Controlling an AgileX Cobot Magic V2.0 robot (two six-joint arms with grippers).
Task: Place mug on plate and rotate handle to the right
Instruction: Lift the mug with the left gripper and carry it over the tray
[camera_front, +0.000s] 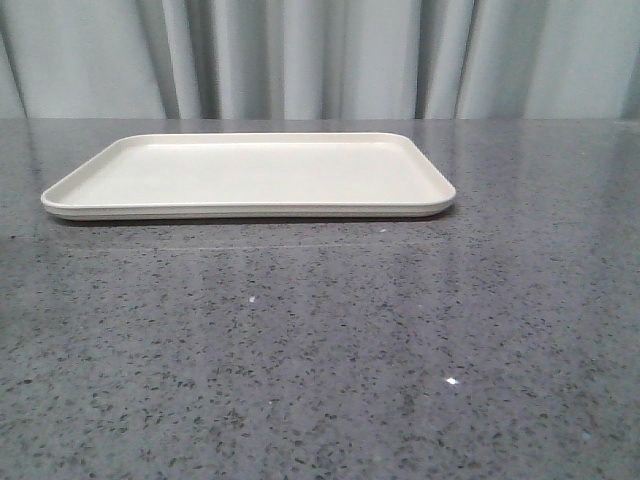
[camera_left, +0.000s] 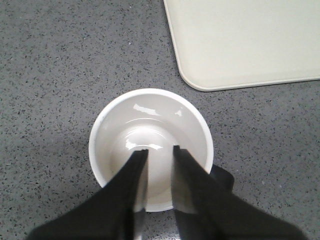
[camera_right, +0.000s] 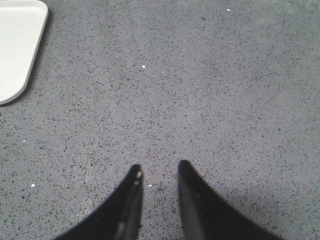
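While the plate (camera_front: 250, 175) lies bare on the far part of the grey speckled worktop (camera_front: 320, 350) in the front view, neither arm nor mug shows there. The left wrist view finds the mug (camera_left: 150, 145) standing upright on the worktop, just off a rounded corner of the plate (camera_left: 245, 40) and not touching it. The left pincer (camera_left: 159, 152) hangs over the mug's mouth with its two black fingers (camera_left: 132, 175) slightly apart — both tips appear to be inside the rim, and whether they press on the wall I cannot tell. A dark patch beside the mug's outer wall may be the handle (camera_left: 222, 176). The right pincer (camera_right: 159, 170) hovers over bare worktop with a small gap between its tips, gripping nothing — one plate corner (camera_right: 17, 45) shows well apart from it.
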